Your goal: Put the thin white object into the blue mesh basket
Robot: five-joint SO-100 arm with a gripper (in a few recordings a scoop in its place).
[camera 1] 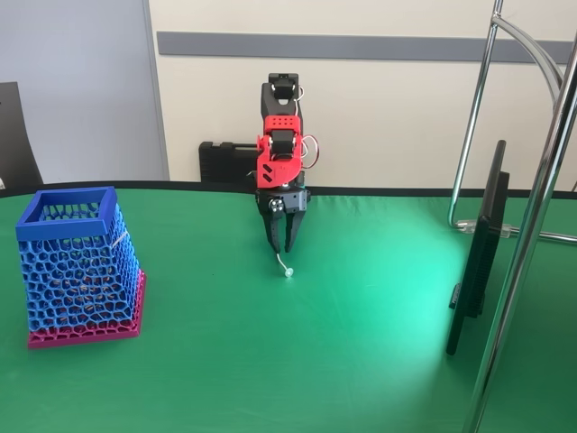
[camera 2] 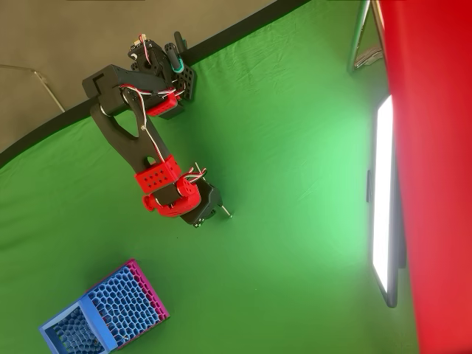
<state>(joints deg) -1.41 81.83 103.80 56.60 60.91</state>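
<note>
The end effector (camera 1: 281,249) points straight down over the middle of the green counter (camera 1: 361,361), its two dark fingers drawn close together at the tips. The thin white object (camera 1: 281,263) lies on the cloth just below those tips, slanting toward its small round bulb; the fingers are still slightly apart and not yet holding it. In the overhead view the end effector (camera 2: 214,209) sits under the red and black arm (camera 2: 140,140), and the stick itself can be made out there.

The blue mesh basket (camera 1: 68,212) stands upright near the left edge of the counter in the fixed view, well apart from the end effector, with bare green cloth between them. Its open square rim faces up and its pink base rests flat. In the overhead view the basket (camera 2: 74,328) lies at the lower left corner.

To the right, a dark monitor (camera 1: 478,262) stands edge-on beside shiny metal stand tubes (camera 1: 532,225), with open cloth between them and the arm. The counter's black rear edge runs just behind the arm's base.
</note>
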